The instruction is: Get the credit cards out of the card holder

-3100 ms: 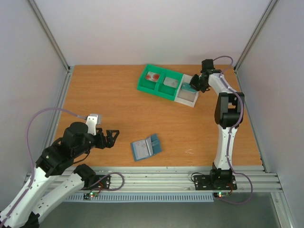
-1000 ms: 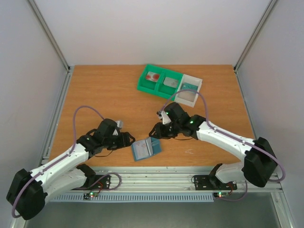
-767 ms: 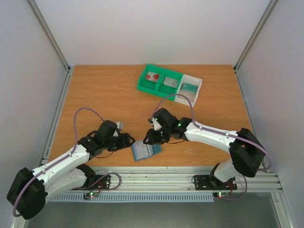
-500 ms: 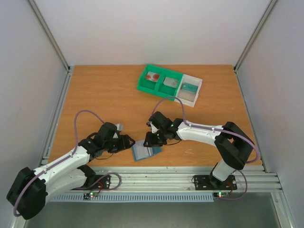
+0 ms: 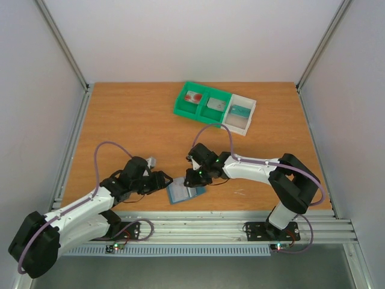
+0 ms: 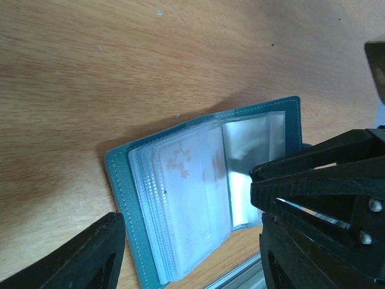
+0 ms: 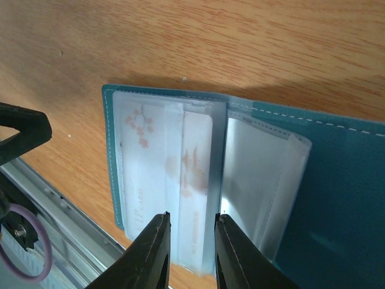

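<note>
At the near edge of the table point(image 5: 132, 120), top external: card holder point(image 5: 185, 192) lying spread open, between the two grippers.
Top external, left gripper point(image 5: 165, 180): low beside the holder's left edge, pointing at it; jaw spacing not readable from this height.
Top external, right gripper point(image 5: 194, 177): low over the holder's far edge, arm bent across from the right.
Top external, tray point(image 5: 192, 115): at the far side, well apart from the holder; two green compartments joined to a white compartment point(image 5: 236, 124).
Top external, credit cards: white card with red marks point(image 5: 194, 96) in the left green compartment, grey card point(image 5: 215, 103) in the next, teal card point(image 5: 240, 111) in the white one.
Left wrist, card holder point(image 6: 240, 150): flat and open on the wood, clear sleeves stacked on its left half, a sleeved card point(image 6: 192, 180) with faint pink marks on top.
Left wrist, left fingers point(image 6: 90, 259): set wide apart at the lower corners, the holder lying between them; contact cannot be told.
Left wrist, right gripper point(image 6: 264, 180): dark, reaching in from the right over the holder's right half.
Right wrist, card holder point(image 7: 337, 180): teal cover to the right, sleeves with pale pink-marked cards point(image 7: 138, 156) to the left.
Right wrist, right fingers point(image 7: 157, 253): a narrow gap apart, tips over the near edge of the sleeves beside the fold; whether touching cannot be told.
</note>
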Motion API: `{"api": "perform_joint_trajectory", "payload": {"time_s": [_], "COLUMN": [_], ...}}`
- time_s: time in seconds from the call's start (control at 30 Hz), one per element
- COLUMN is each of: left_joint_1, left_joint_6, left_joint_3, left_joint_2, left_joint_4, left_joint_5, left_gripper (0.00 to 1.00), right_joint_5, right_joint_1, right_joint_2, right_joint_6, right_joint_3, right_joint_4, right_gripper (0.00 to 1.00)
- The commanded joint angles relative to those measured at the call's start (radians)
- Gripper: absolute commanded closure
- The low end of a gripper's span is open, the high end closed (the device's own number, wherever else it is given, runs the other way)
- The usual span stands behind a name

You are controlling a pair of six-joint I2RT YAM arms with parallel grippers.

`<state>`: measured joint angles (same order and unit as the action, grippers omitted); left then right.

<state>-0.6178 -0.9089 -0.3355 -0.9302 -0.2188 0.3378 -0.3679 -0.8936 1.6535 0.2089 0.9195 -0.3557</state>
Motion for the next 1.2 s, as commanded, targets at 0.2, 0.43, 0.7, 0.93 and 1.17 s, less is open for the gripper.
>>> {"api": "perform_joint_trajectory", "payload": {"time_s": [0.2,0.43,0.7,0.93,1.17], "left_joint_1": [-0.003,-0.003,-0.003,-0.003,-0.003], "left_joint_6": [-0.024,-0.033,-0.03,-0.01,-0.019], "left_joint_3": [-0.002,-0.011,0.001,0.018,0.023], "left_joint_2": [-0.017,-0.063,-0.072,-0.131,-0.154], "left_joint_4": [0.102,0.111,0.101,0.141,0.187], "left_joint_5": [0.013,0.019,0.0,-0.017,0.007], "left_gripper": [0.4,0.44,0.53,0.59,0.59], "right_joint_5": [-0.021,-0.08,-0.117,-0.089,-0.045], "right_joint_1": [-0.006,-0.009,-0.034,-0.034,-0.034], "right_joint_2": [0.011,0.036,0.047,-0.021,-0.016], "right_joint_6": [0.024,0.08,0.154,0.134,0.11], "right_joint_3": [-0.079,-0.097,-0.097,-0.104,-0.111], "right_joint_4": [0.102,0.17,0.229,0.166,0.141], "right_gripper": [0.8,0.81,0.86,0.84,0.83]}}
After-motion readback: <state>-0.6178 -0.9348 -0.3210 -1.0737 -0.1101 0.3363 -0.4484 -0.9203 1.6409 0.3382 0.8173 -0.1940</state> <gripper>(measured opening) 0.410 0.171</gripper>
